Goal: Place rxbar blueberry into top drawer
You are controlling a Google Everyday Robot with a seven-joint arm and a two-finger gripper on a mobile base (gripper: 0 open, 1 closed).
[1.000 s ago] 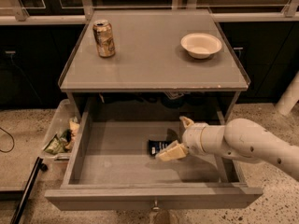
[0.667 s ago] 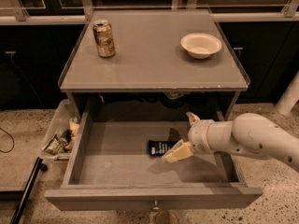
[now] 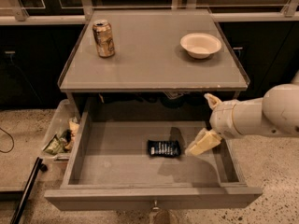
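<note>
The hand (image 3: 208, 122) hangs below the tabletop's (image 3: 154, 66) front right corner, fingers spread and holding nothing. The rxbar blueberry (image 3: 164, 148) lies flat inside the top drawer (image 3: 154, 197), just beside the hand. A gold can (image 3: 103, 38) and a bowl (image 3: 200, 45) stand near the tabletop's left and right sides.

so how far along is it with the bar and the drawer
Done: the rxbar blueberry lies flat on the floor of the open top drawer. In hand: nothing; the gripper is open beside the bar, not touching it. Left: probably only pulling the gripper clear.
</note>
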